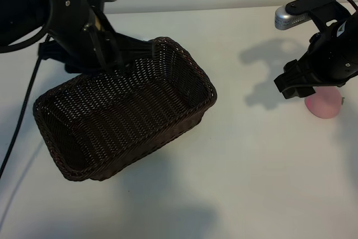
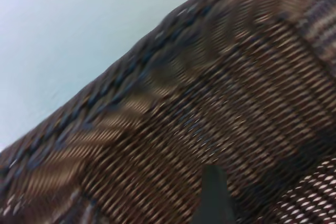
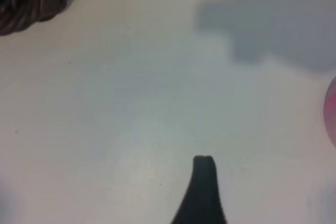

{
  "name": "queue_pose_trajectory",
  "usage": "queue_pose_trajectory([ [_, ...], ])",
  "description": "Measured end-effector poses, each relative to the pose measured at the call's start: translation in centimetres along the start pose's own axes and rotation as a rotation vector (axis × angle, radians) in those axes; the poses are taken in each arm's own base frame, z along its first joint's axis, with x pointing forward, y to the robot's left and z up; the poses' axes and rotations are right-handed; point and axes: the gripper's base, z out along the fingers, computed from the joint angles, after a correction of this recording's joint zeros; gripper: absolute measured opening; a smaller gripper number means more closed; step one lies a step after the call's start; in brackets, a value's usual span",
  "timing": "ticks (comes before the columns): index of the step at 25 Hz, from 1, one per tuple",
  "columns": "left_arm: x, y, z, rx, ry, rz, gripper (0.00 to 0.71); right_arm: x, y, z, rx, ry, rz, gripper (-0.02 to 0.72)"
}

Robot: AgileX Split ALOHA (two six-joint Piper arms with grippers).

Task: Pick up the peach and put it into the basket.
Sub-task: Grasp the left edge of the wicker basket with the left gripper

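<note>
The table (image 1: 235, 194) is plain white. Nearest the camera sits the basket (image 1: 112, 127), over at about 9 o'clock from the table's middle, lying at an angle with its long axis running from 8 to 2 o'clock. Nothing inside it that I can see.

The peach (image 1: 324, 103) is out at 3 o'clock, well apart from the basket, sitting on the table. The right gripper (image 1: 299, 85) hangs right over it, covering its top, so only the lower pink part shows. Its jaws are spread wide and it isn't gripping anything; the wrist view just catches the peach's edge (image 3: 332, 111) off to one side.

Farther back, at 10 to 11 o'clock, the left gripper (image 1: 120, 57) is moving above the basket's far rim, jaws also wide apart, and it hasn't got hold of the rim.
</note>
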Motion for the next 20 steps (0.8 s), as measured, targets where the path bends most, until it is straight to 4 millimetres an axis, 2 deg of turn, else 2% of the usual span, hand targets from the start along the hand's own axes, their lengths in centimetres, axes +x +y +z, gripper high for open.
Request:
queue_pose_trajectory([
  [2, 0.6, 0.6, -0.2, -0.035, 0.003, -0.018, 0.546, 0.0, 0.0, 0.0, 0.0, 0.0, 0.0, 0.595],
  [5, 2.5, 2.0, -0.6, -0.08, 0.022, -0.05, 0.534, 0.0, 0.0, 0.0, 0.0, 0.0, 0.0, 0.595],
  [12, 8.0, 5.6, -1.6, -0.157, 0.017, -0.205, 0.531, 0.0, 0.0, 0.0, 0.0, 0.0, 0.0, 0.595],
  [16, 9.5, 7.2, -2.1, -0.204, -0.056, -0.369, 0.53, 0.0, 0.0, 0.0, -0.001, 0.001, 0.001, 0.595],
  [20, 10.0, 7.5, -1.7, -0.202, -0.085, -0.439, 0.53, 0.0, 0.0, 0.0, -0.003, 0.0, 0.003, 0.595],
])
